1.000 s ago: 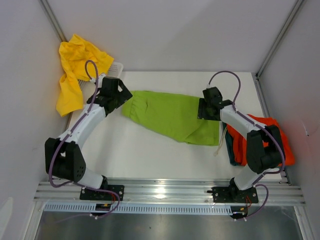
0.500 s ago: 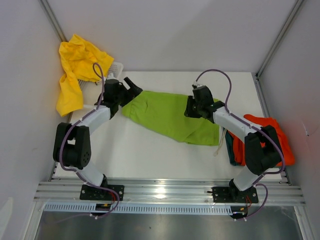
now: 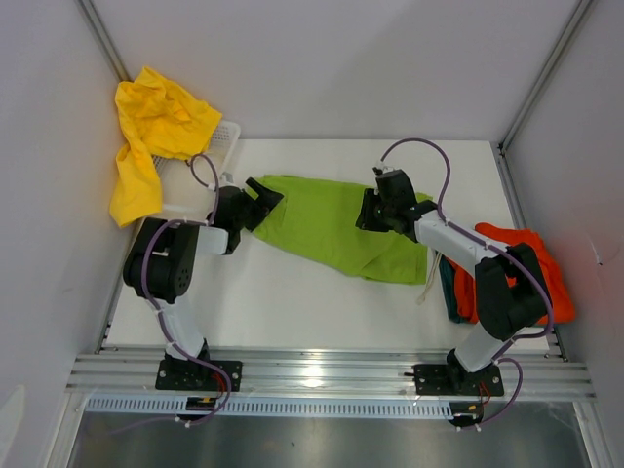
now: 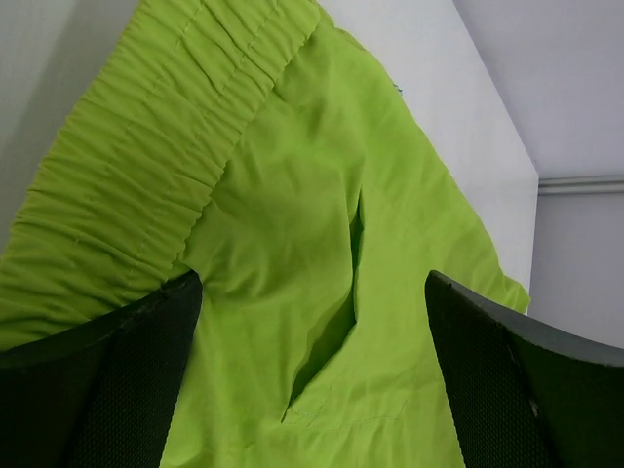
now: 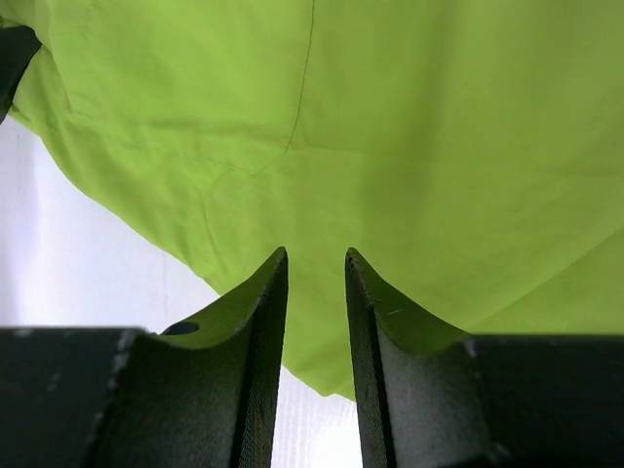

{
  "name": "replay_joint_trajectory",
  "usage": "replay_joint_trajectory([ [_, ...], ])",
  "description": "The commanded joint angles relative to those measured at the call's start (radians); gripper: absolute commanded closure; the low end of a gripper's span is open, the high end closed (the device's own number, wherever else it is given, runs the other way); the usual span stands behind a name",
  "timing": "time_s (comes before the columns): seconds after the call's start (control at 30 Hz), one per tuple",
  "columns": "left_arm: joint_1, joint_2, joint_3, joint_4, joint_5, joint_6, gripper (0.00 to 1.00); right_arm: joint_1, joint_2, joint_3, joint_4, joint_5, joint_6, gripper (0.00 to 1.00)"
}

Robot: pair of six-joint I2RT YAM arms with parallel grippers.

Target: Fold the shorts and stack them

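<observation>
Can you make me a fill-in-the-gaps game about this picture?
The soft fabric shorts spread out in the middle are lime ___.
The left gripper's jaws stand wide ___.
The crumpled yellow fabric shorts hang over a white plastic ___.
The orange-red fabric shorts lie on the robot's ___ side.
Missing words: green, open, basket, right.

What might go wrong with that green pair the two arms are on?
The left gripper stands open at the gathered waistband of the lime green shorts; it could pinch only the top layer. The right gripper, jaws narrow, sits over flat cloth and may slip off it. The orange-red shorts lie close beside the green hem, so a drag could snag them.
</observation>
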State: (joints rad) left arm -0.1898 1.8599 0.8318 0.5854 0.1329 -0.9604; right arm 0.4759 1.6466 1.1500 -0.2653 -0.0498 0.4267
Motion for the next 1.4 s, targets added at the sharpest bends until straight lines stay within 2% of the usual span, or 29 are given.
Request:
replay_joint_trajectory([
  [0.0,-0.026,-0.037,0.007,-0.007,-0.059,0.051,0.02,0.003,0.008,0.001,0.051,-0.028,0.007,0.67],
  [0.13,-0.042,-0.196,-0.022,-0.054,-0.079,0.080,0.01,0.023,0.042,0.042,0.075,-0.064,-0.012,0.64],
  [0.23,-0.057,-0.295,0.001,-0.226,-0.104,0.123,0.01,0.047,0.103,0.085,0.092,-0.087,-0.023,0.63],
  [0.33,-0.065,-0.485,-0.017,-0.372,-0.177,0.158,0.01,0.078,0.183,0.164,0.118,-0.133,-0.013,0.63],
  [0.43,-0.065,-0.568,-0.005,-0.511,-0.225,0.173,0.01,0.099,0.280,0.215,0.149,-0.160,0.009,0.62],
  [0.5,-0.065,-0.608,0.009,-0.666,-0.223,0.210,0.01,0.118,0.327,0.258,0.185,-0.220,0.036,0.62],
  [0.57,-0.065,-0.633,0.024,-0.755,-0.202,0.230,0.01,0.141,0.396,0.289,0.247,-0.274,0.059,0.62],
  [0.7,-0.065,-0.773,-0.051,-0.799,-0.220,0.246,0.01,0.158,0.524,0.398,0.426,-0.361,0.160,0.62],
  [0.9,-0.065,-0.907,-0.089,-0.892,-0.248,0.279,0.01,0.147,0.666,0.415,0.768,-0.478,0.368,0.62],
  [1.0,-0.065,-0.962,-0.091,-0.921,-0.257,0.293,0.01,0.145,0.706,0.422,0.845,-0.487,0.438,0.62],
  [1.07,-0.065,-0.996,-0.094,-0.937,-0.262,0.298,0.01,0.141,0.728,0.445,0.856,-0.493,0.477,0.62],
  [1.17,-0.065,-1.012,-0.099,-0.944,-0.263,0.299,0.01,0.136,0.759,0.476,0.732,-0.455,0.495,0.61],
  [1.27,-0.065,-1.002,-0.099,-0.949,-0.260,0.304,0.01,0.125,0.748,0.417,0.595,-0.409,0.561,0.55],
  [1.37,-0.065,-0.993,-0.112,-0.934,-0.254,0.298,0.01,0.133,0.714,0.355,0.502,-0.395,0.542,0.54],
])
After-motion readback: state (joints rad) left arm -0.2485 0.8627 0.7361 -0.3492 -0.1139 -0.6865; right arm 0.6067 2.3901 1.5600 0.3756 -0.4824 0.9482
